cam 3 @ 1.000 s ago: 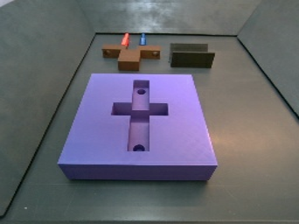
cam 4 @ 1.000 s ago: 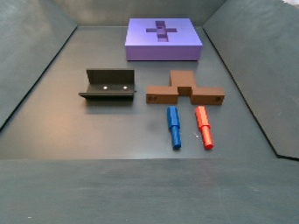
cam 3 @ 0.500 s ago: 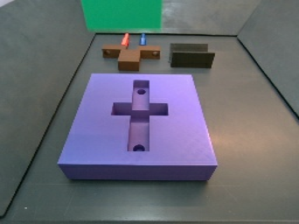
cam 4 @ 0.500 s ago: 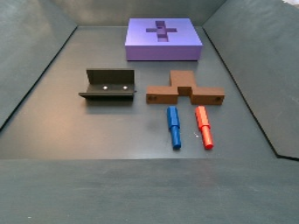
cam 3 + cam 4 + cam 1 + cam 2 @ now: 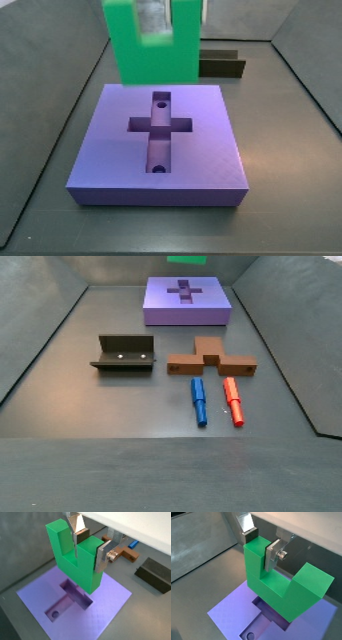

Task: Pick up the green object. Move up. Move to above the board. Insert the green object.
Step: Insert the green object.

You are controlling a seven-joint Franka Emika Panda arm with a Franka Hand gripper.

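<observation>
Gripper (image 5: pixel 88 551) clamped on green object (image 5: pixel 75 562) above board (image 5: pixel 107 607).
Risk: misaligned with recess (image 5: pixel 70 598), block jams on rim.

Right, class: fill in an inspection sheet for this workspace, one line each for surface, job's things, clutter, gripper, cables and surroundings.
Surface: dark grey floor, bare between parts.
Job's things: green object held above the board; cross recess empty.
Clutter: fixture, red-brown block, blue pin, red pin.
Gripper: gripper above the board, shut on one prong.
Cables: nothing seen.
Surroundings: grey walls.
</observation>
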